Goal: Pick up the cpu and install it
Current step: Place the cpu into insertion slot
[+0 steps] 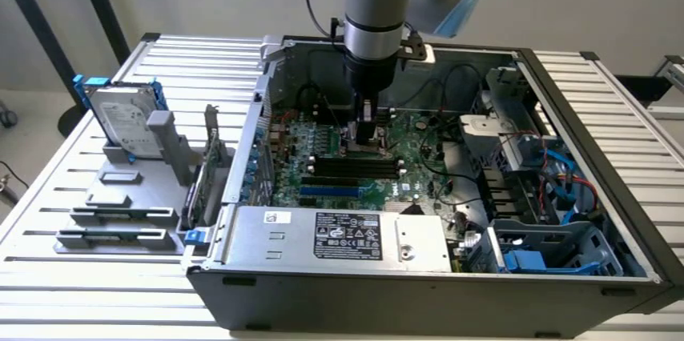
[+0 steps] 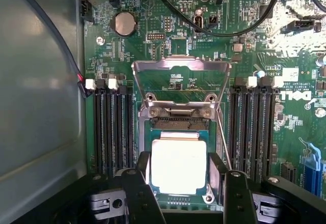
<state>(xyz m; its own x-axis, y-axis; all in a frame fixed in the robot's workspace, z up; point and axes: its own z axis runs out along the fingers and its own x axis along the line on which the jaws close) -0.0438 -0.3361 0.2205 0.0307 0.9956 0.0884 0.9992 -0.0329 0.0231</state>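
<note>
Risk: the fingers (image 2: 140, 196) hold the cpu (image 2: 178, 165) right at the open socket (image 2: 175, 124); any tilt or sideways offset while it seats would likely bend the socket contacts; a wrong corner orientation would do the same; a slipping grip could drop the chip askew. The thin retention lever (image 2: 222, 137) runs just beside one finger and could be snagged; the raised load plate (image 2: 179, 60) stands just beyond the socket.

Fingers: spread wide yet closed against two opposite edges of the cpu, gripping it; silvery top level and square to the socket frame; whether it already rests in the socket I cannot tell.

Surroundings: memory slots (image 2: 109, 127) flank the socket on both sides; black cables (image 2: 224, 33) cross the motherboard (image 2: 153, 20) beyond; in the exterior view the arm stands upright near the middle of the open computer case (image 1: 428, 297); a hard drive (image 1: 123, 121) sits in a holder on the tabletop (image 1: 620, 101), at the exterior view's left, well apart.
</note>
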